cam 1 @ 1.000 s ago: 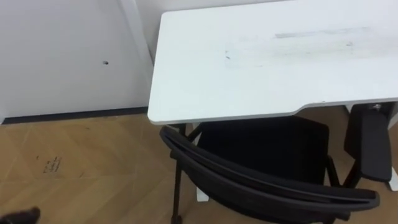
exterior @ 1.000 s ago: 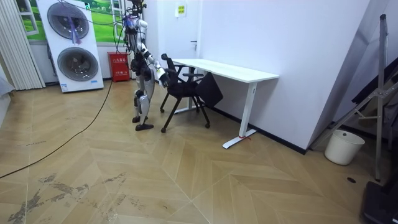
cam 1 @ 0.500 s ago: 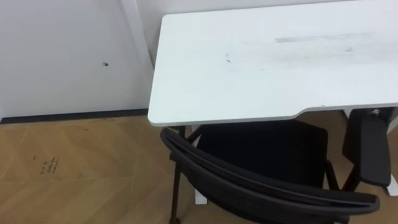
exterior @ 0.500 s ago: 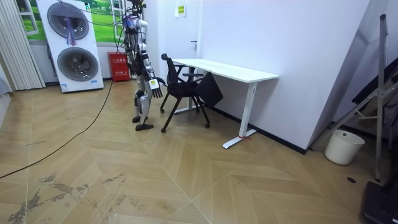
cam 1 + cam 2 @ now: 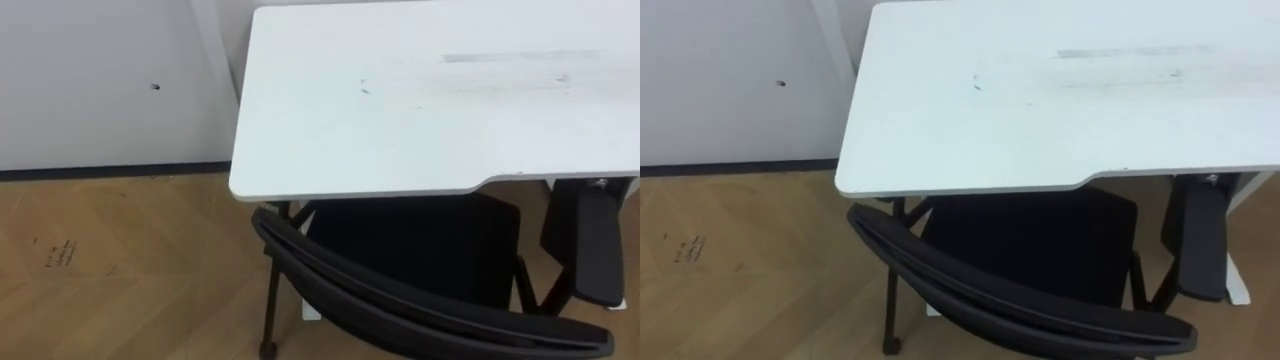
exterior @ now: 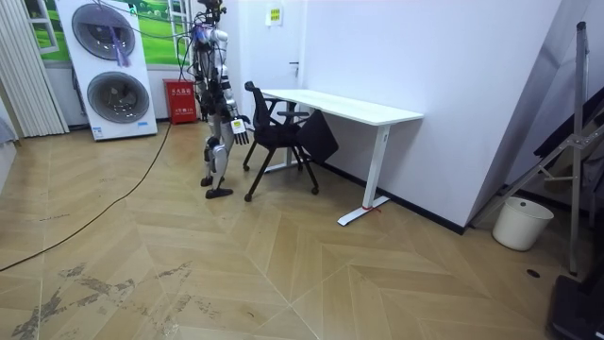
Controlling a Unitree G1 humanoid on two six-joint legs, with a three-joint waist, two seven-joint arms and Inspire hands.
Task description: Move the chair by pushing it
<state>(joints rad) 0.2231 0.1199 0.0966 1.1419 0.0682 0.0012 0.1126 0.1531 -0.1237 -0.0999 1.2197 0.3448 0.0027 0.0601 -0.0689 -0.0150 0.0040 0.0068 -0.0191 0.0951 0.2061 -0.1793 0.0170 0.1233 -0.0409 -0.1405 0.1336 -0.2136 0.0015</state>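
Position: standing at the back of the chair [image 5: 400, 295], facing the white desk [image 5: 430, 100], which lay on the far side of it. The seat was partly tucked under the desk's near edge. The right armrest [image 5: 585, 240] sat just below the desk's right part.

Backrest axis: the top rail ran skewed to the desk edge, with its left end farther from me and its right end nearer.

Hands: in the room view my right hand [image 6: 239, 129] hung just behind the backrest and apart from it. Its fingers looked loosely spread and straight, holding nothing.

Judgement: the chair lay straight ahead of that hand, toward the desk. The push should go away from me, weighted on the nearer right end to square the rail with the desk edge.
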